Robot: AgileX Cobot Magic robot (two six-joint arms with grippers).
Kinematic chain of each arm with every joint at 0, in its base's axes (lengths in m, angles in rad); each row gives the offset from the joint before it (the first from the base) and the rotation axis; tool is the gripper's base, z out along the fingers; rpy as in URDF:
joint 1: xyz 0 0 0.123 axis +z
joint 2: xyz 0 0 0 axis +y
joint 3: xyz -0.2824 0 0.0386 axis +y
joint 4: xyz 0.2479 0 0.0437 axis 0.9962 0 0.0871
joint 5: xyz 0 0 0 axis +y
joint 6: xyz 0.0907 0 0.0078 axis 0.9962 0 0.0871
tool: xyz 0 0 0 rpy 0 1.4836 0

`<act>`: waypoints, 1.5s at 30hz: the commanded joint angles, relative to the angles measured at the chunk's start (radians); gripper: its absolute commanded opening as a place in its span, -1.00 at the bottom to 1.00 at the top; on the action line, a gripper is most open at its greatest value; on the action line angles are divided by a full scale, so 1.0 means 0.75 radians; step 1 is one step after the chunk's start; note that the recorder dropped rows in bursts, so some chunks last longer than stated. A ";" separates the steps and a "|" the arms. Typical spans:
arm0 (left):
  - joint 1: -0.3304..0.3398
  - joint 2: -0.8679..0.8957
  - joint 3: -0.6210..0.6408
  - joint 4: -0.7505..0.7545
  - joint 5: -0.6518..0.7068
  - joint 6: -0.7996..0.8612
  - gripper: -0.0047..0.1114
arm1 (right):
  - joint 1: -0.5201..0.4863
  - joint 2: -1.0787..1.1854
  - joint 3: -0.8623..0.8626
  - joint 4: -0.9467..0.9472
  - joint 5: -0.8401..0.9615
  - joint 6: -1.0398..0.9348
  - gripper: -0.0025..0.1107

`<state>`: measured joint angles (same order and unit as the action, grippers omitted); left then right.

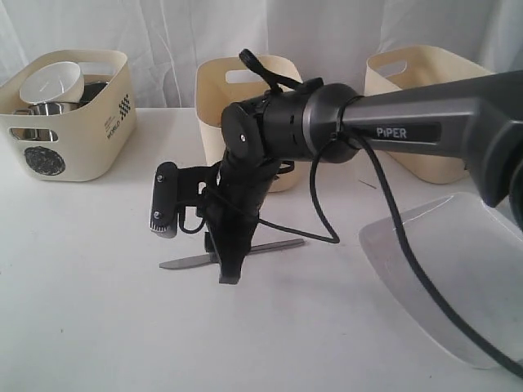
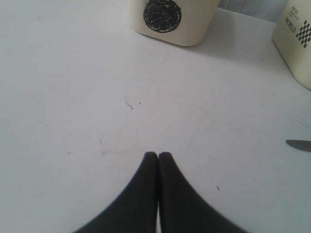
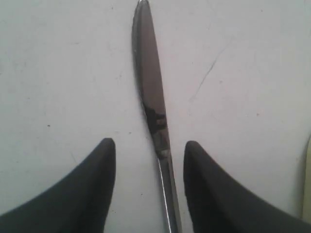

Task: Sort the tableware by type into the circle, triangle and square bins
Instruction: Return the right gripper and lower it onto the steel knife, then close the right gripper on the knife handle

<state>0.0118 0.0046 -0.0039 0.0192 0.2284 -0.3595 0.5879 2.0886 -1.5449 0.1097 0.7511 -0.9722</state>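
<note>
Apparently flat, slim glossy steel knife (image 3: 148, 87) between wide-apart right jaws.

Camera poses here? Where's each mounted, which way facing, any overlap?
Exterior: off the arms, facing across the table to the bins; right arm hangs over the knife.
Left wrist: low, facing the circle bin; shut left gripper shows.
Right wrist: straight down on the knife; open right gripper straddles it.
Shared: knife, in all three.
</note>
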 commanded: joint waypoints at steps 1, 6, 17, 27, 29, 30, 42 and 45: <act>-0.006 -0.006 0.005 -0.007 -0.006 0.000 -0.92 | 0.003 -0.008 -0.028 -0.077 0.063 0.258 -0.20; -0.006 -0.006 0.005 -0.007 -0.006 0.000 -0.92 | -0.031 0.040 -0.153 -0.174 0.266 0.596 -0.21; -0.006 -0.006 0.005 -0.007 -0.006 0.000 -0.92 | -0.041 0.164 -0.288 -0.173 0.409 0.491 -0.21; -0.006 -0.006 0.005 -0.007 -0.006 0.000 -0.92 | -0.041 0.210 -0.288 -0.167 0.287 0.391 -0.21; -0.006 -0.006 0.005 -0.007 -0.006 0.000 -0.92 | -0.041 0.213 -0.288 -0.165 0.269 0.360 -0.21; -0.006 -0.006 0.005 -0.007 -0.006 0.000 -0.92 | -0.041 0.214 -0.288 -0.161 0.260 0.349 -0.21; -0.006 -0.006 0.005 -0.007 -0.006 0.000 -0.92 | -0.041 0.233 -0.283 -0.107 0.265 0.343 -0.28; -0.006 -0.006 0.005 -0.007 -0.006 0.000 -0.92 | -0.041 0.236 -0.283 -0.100 0.265 0.343 -0.28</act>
<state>0.0118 0.0046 -0.0039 0.0192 0.2284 -0.3595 0.5606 2.2639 -1.7534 0.0227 0.9482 -0.7016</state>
